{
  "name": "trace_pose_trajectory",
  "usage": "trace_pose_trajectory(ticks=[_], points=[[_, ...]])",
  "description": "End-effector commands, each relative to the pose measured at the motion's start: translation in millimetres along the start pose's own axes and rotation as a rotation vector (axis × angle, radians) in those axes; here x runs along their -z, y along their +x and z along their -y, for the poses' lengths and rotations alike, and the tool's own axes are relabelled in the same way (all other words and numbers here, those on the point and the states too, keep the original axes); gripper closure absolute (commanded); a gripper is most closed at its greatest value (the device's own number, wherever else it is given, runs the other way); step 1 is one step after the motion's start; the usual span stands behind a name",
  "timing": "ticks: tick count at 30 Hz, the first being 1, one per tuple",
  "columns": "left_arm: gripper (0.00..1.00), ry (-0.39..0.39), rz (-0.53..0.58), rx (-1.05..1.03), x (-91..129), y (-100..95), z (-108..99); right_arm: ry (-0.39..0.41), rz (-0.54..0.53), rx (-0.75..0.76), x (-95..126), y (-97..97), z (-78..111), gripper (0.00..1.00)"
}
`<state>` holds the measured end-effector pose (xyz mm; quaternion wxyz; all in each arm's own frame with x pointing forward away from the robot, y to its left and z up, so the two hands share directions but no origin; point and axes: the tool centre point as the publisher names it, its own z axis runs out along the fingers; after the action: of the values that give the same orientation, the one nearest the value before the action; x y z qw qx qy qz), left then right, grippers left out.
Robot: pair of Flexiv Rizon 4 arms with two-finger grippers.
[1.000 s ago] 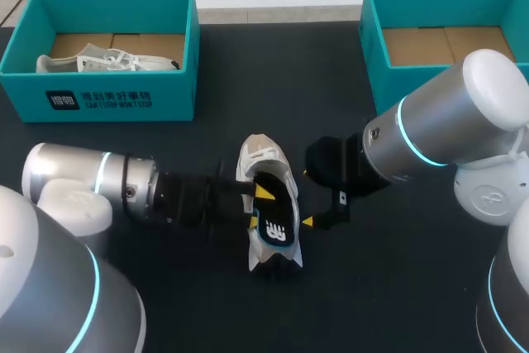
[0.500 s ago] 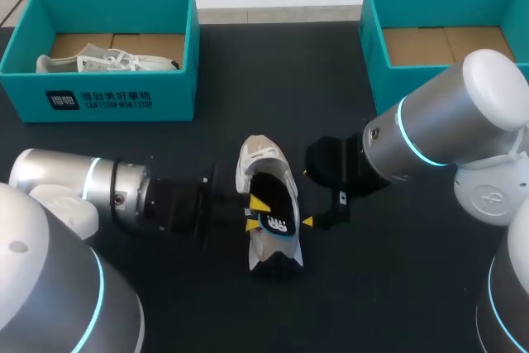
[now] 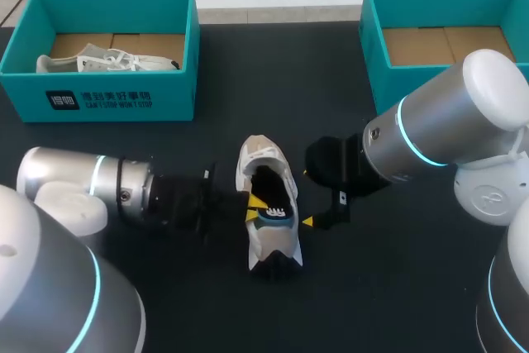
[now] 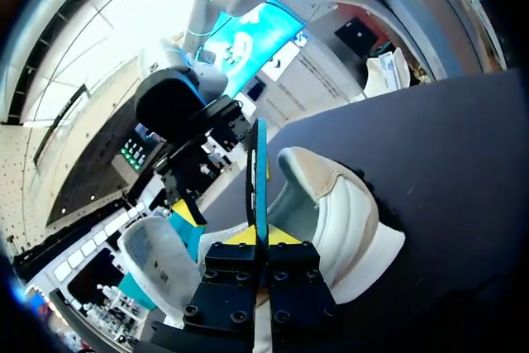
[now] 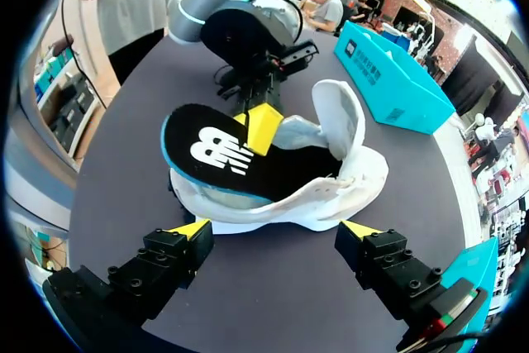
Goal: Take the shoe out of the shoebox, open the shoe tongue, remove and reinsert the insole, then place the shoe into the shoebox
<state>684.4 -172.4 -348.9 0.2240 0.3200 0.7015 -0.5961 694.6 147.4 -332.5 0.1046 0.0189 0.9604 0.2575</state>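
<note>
A white shoe point(image 3: 266, 173) lies on the dark table's middle, heel toward me. Its black insole point(image 3: 275, 214), edged in blue, sticks partly out of the opening. My left gripper point(image 3: 256, 209) comes in from the left and is shut on that insole. In the left wrist view the insole point(image 4: 260, 173) stands edge-on between the yellow tips of the left gripper point(image 4: 260, 236), with the shoe point(image 4: 339, 212) beside them. My right gripper point(image 3: 307, 197) stands open just right of the shoe. In the right wrist view the right gripper point(image 5: 277, 229) has its fingers on either side of the shoe point(image 5: 347, 175), apart from it, and the insole point(image 5: 219, 155) faces it.
A teal shoebox point(image 3: 116, 101) at the back left holds a second white shoe point(image 3: 107, 62). Another teal box point(image 3: 372, 47) at the back right shows only its cardboard floor. My two arms fill the table's near corners.
The left gripper's fingers have closed onto the insole. The insole has tipped more on edge and shows less of its face over the heel. The right arm has kept still.
</note>
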Motion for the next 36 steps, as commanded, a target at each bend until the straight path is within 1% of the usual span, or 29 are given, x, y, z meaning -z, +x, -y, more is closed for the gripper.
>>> trace_pose_trajectory(ticks=[1, 2, 3, 4, 8, 10, 12, 13, 15, 16, 18, 22, 30, 34, 36], points=[[1.00, 0.008, 0.004, -0.007, -5, -4.5, -3, 0.000, 0.003, -0.001, -1, 1.4, -0.2, 0.00], [1.00, 0.010, 0.007, -0.007, -5, -5.0, 0, 0.000, 0.003, -0.001, -1, 1.4, -0.2, 0.00], [0.64, 0.020, 0.012, -0.013, -4, -5.8, 5, 0.000, 0.003, -0.001, -1, 1.4, -0.2, 0.00], [0.56, 0.025, 0.011, -0.014, -4, -6.1, 8, 0.000, 0.003, -0.001, -1, 1.4, -0.2, 0.00], [0.62, 0.051, 0.007, -0.042, -2, -7.6, 26, 0.000, 0.003, -0.001, -1, 1.4, -0.2, 0.00], [0.74, 0.061, 0.004, -0.047, -1, -6.9, 33, 0.000, 0.003, -0.001, -1, 1.4, -0.2, 0.00], [0.80, 0.069, 0.002, -0.055, -1, -4.7, 39, 0.000, 0.003, -0.001, -1, 1.4, -0.2, 0.00], [0.86, 0.074, 0.001, -0.056, -1, -3.5, 41, 0.000, 0.003, -0.001, -1, 1.4, -0.2, 0.00], [0.87, 0.081, 0.000, -0.057, -1, -1.3, 44, 0.000, 0.003, -0.001, -1, 1.4, -0.2, 0.00], [0.89, 0.088, -0.004, -0.048, -2, -0.3, 45, 0.000, 0.003, -0.001, -1, 1.4, -0.2, 0.00], [1.00, 0.089, -0.010, -0.046, -3, 2.8, 46, 0.000, 0.003, -0.001, -1, 1.4, -0.2, 0.00], [1.00, 0.083, -0.019, -0.030, -4, 5.3, 34, 0.000, 0.003, -0.001, -1, 1.4, -0.2, 0.00], [1.00, 0.060, -0.016, -0.009, 2, -2.6, 13, 0.000, 0.003, -0.001, -1, 1.4, -0.2, 0.00], [1.00, 0.049, -0.024, -0.001, 3, -3.2, 10, 0.000, 0.003, -0.001, -1, 1.4, -0.2, 0.00], [1.00, 0.049, -0.026, 0.000, 2, -0.9, 13, 0.000, 0.003, -0.001, -1, 1.4, -0.2, 0.00]])
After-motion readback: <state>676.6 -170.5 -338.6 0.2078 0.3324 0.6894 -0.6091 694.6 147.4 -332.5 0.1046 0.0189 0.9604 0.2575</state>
